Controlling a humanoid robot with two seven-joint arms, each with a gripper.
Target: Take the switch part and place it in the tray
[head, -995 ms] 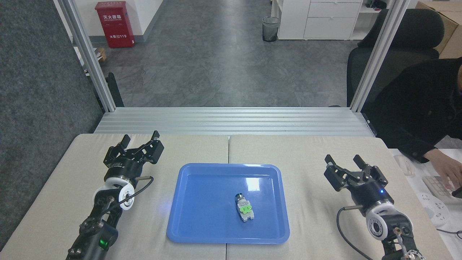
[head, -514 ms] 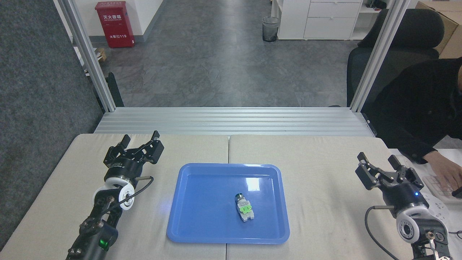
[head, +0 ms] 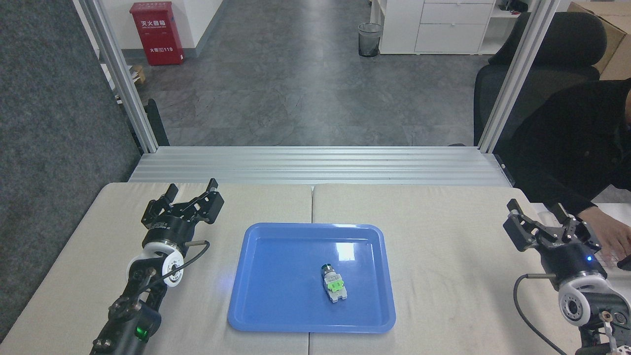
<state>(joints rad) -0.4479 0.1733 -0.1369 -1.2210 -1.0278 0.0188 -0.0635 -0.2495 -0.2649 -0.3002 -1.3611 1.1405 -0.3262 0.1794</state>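
The switch part (head: 333, 283) lies flat inside the blue tray (head: 261, 296), a bit right of the tray's middle, with its dark round end pointing away from me. So the job looks done to me: the part is in the tray and nothing is holding it.

My left gripper (head: 192, 190) hangs over the table, to the left of the tray, with its fingers spread apart and nothing between them. The switch part is well off to its right and nearer to me. My right gripper (head: 537, 214) is far out by the right edge of the table, fingers also spread and holding nothing. The tray and the part are well off to its left.

I think all that is left is to rest my arms.

For writing, I can see a red box (head: 157, 32) on the floor far behind my left gripper. It has white signs I cannot read well and the number 119.
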